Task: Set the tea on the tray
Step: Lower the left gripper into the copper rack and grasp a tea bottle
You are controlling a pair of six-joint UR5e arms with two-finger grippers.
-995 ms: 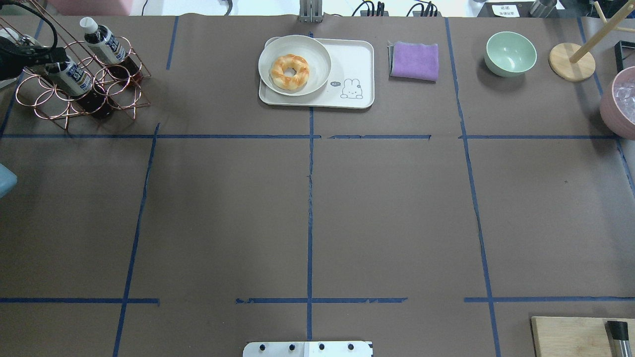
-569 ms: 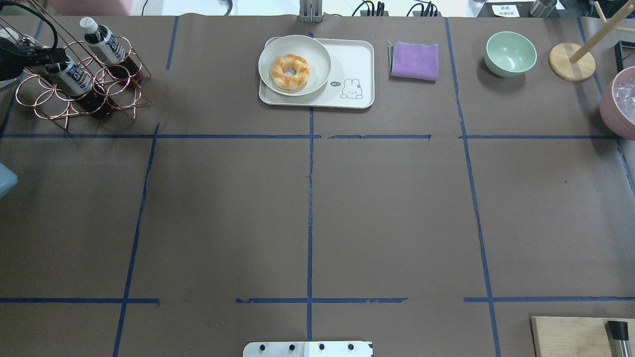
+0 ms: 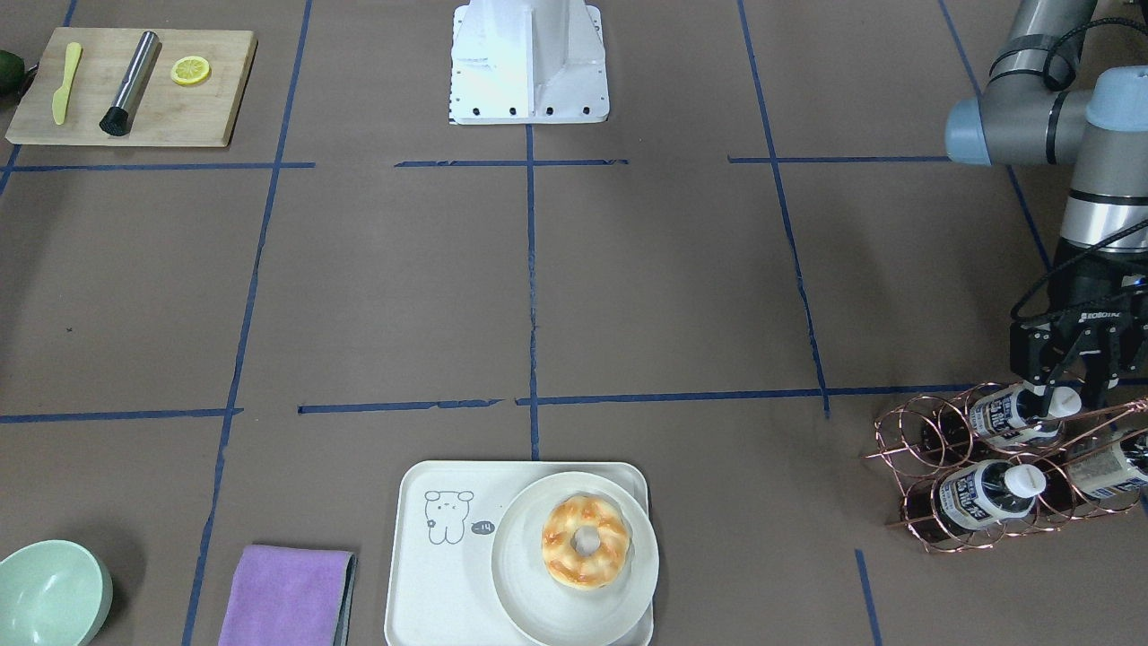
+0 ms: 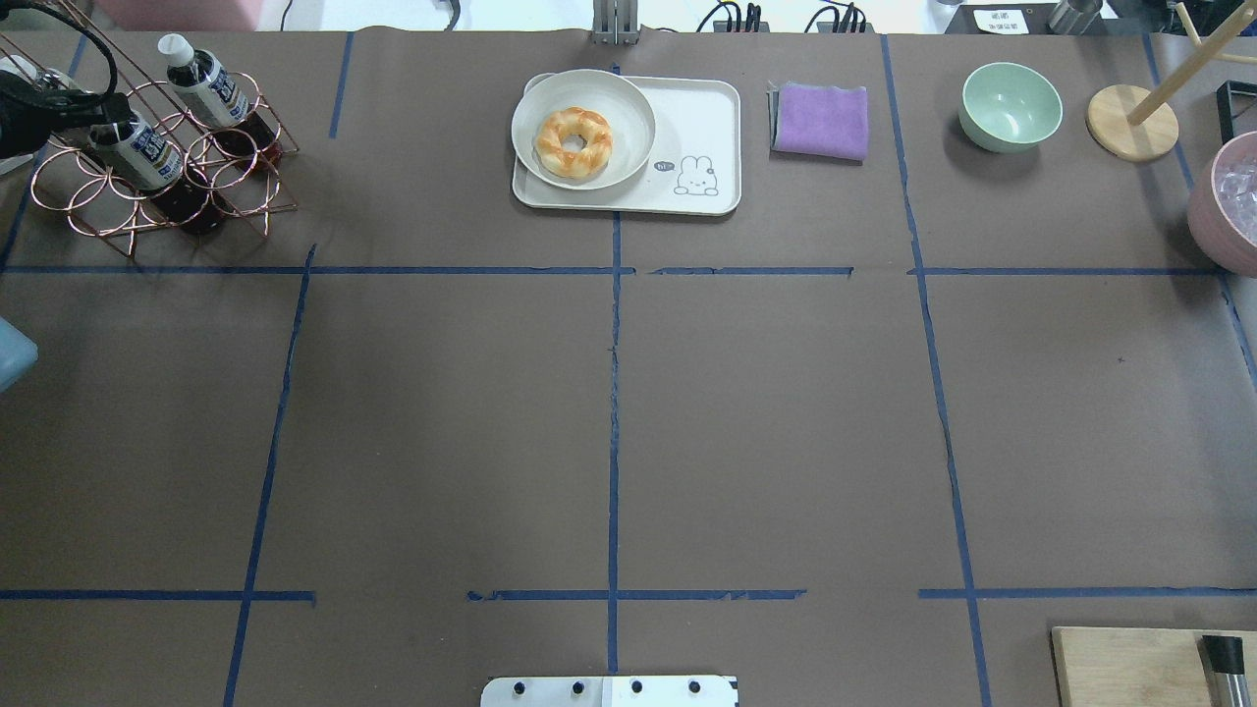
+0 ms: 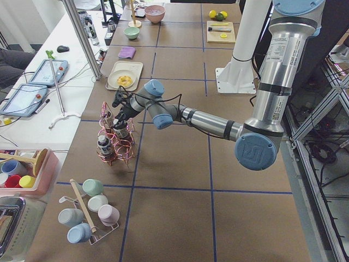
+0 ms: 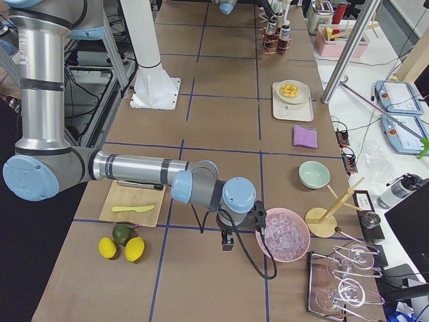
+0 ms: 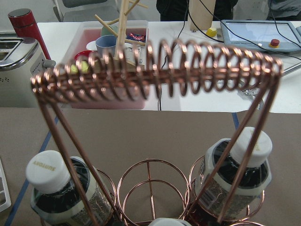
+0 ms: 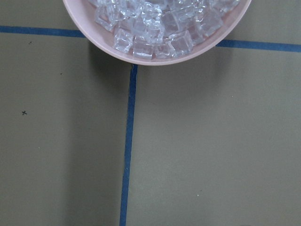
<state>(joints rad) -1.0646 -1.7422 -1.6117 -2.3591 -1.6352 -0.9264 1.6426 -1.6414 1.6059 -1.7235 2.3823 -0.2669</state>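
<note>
Left claw (image 3: 1065, 399) — closing on tea (image 3: 1003, 415)

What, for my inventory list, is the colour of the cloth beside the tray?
The cloth is purple, clearest in the overhead view.

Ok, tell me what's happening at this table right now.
The left gripper is at the copper wire rack and is closing on one tea bottle by its neck. The tray holds only a plate with a doughnut, so no tea is there yet. The right gripper hangs beside the pink bowl of ice.
</note>
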